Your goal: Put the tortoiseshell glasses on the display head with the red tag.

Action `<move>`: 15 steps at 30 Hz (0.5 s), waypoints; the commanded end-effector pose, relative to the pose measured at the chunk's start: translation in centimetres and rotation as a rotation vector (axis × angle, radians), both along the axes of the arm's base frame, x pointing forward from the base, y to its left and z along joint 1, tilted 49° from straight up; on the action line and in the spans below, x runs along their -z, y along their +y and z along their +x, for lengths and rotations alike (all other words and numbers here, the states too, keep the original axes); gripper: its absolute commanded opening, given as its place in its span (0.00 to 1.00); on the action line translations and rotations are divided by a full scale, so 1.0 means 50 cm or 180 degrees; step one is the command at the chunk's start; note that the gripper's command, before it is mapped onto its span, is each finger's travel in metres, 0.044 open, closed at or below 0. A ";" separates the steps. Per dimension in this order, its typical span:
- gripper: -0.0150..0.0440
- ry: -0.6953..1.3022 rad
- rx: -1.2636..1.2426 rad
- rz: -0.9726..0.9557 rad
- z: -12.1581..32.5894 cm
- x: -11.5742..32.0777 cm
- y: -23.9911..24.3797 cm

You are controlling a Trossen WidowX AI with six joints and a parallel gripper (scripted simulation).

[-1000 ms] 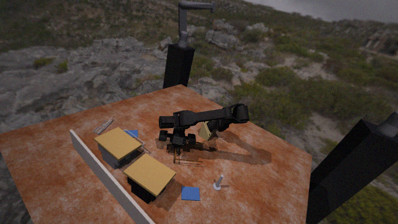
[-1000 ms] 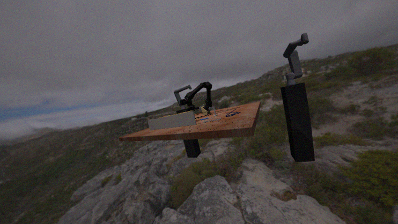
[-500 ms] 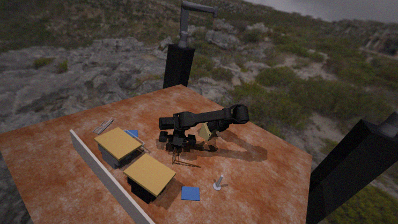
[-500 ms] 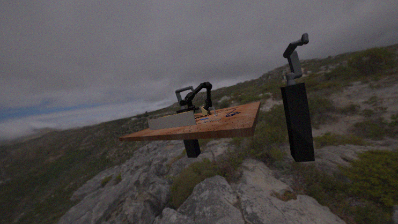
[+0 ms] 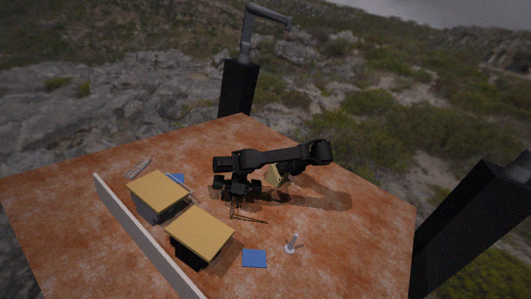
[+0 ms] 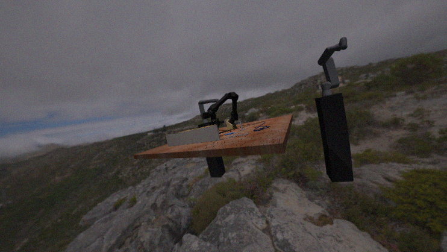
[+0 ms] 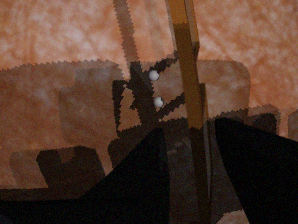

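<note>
The tortoiseshell glasses (image 5: 232, 212) (image 7: 187, 75) are below my gripper (image 5: 235, 197) (image 7: 189, 133), with one thin temple stretching to the right in the top view. In the wrist view the fingers stand apart, one on each side of an amber-brown bar of the glasses, with a gap on both sides. The gripper is open and low over the table. Two pale nose pads (image 7: 154, 75) (image 7: 158, 102) show left of the bar. No red tag, nose or ears can be made out on either display head.
Two yellow-topped blocks, one grey-sided (image 5: 157, 191) and one dark-sided (image 5: 200, 232), stand by a long low wall (image 5: 142, 232). A blue square (image 5: 254, 258) and a pale peg stand (image 5: 292, 244) are nearby. Pale wire frames (image 5: 137, 168) lie at the far left. A pale-yellow wedge (image 5: 273, 175) is beside the arm.
</note>
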State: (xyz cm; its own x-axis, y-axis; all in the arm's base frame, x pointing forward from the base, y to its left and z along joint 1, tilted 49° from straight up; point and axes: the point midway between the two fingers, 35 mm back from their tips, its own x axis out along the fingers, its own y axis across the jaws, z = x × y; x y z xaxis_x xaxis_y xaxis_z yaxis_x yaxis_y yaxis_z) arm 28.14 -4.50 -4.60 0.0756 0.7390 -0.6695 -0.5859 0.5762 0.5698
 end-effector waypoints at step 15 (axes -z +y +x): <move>0.44 -0.0004 0.0004 0.0006 -0.013 -0.024 -0.003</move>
State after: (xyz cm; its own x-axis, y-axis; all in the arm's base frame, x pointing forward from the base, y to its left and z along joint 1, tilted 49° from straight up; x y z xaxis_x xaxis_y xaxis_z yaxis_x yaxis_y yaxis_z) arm 27.60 -4.43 -3.76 0.0756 0.7419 -0.6662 -0.5833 0.5748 0.5739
